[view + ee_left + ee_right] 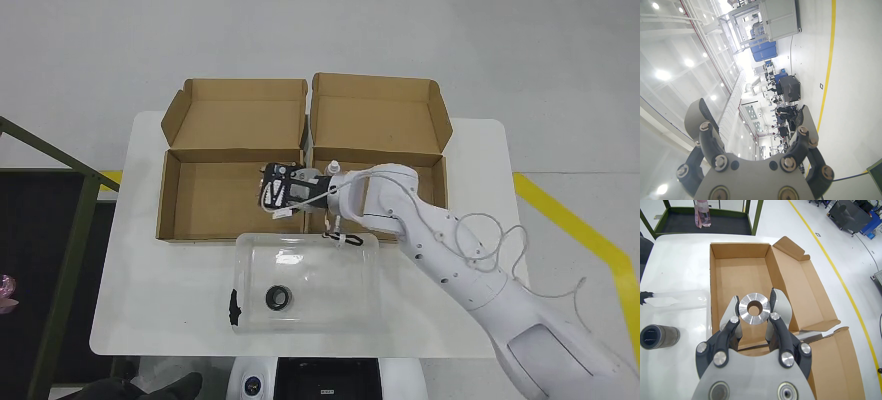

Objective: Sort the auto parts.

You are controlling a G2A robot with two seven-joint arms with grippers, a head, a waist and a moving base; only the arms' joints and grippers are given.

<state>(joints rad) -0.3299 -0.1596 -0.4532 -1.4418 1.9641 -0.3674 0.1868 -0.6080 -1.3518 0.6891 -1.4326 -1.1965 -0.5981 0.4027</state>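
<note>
Silver metal ring (754, 311) with centre hole, clamped in right claw (754, 299), arm (430, 230) stretched over box (738, 273) at top view's centre, left claw (753, 106) apart.

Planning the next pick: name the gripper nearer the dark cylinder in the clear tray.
Right. The right gripper holds a silver ring over the cardboard box beside the tray with the cylinder; the left gripper points off into the room.

I can read nothing for certain: the strap on the pink bottle (702, 213) carries letters and the blue cabinets (763, 50) carry white marks, all too small.
</note>
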